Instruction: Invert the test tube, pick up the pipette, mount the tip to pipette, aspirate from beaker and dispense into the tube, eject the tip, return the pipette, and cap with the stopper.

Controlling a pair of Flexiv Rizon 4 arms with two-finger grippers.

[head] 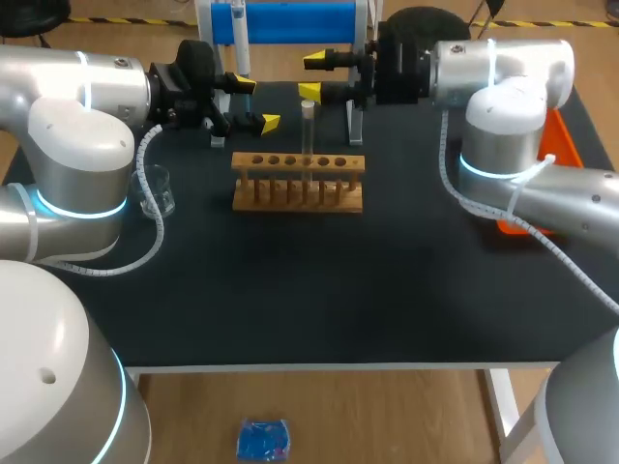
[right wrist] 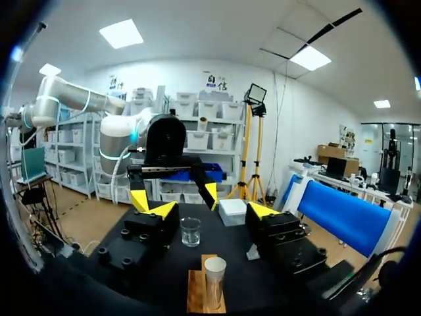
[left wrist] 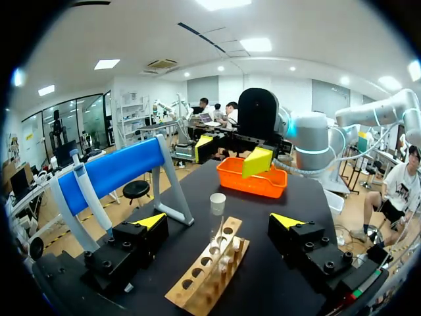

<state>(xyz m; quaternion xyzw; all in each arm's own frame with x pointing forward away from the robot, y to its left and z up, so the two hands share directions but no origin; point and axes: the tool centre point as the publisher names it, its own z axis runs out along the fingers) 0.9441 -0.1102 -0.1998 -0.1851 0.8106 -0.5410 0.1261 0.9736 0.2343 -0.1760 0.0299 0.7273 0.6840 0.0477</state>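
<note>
Looking over the black table [head: 319,290], I have both arms coming in from the sides and meeting near its far edge.
- Blue stand [head: 290,21] sits at the far edge, with the pipette [left wrist: 89,191] hanging on it, beside my left pincer and untouched.
- Wooden rack [head: 298,184] lies near the middle of the table, under the gap between the two pincers.
- Orange tray [head: 561,145] sits on the right side, partly behind my right arm.
- Left pincer [head: 257,104] is spread wide and grips nothing; in its own wrist view [left wrist: 219,220] the rack runs out ahead between the fingers.
- Right pincer [head: 311,76] is also spread wide and grips nothing, facing the left one across the rack [right wrist: 212,209].
- Beaker [head: 158,190] stands at the left by my left arm, well apart from both pincers.
- Test tube [head: 308,135] stands upright in the rack, between the two pincers and lower than their fingers, touched by neither.
</note>
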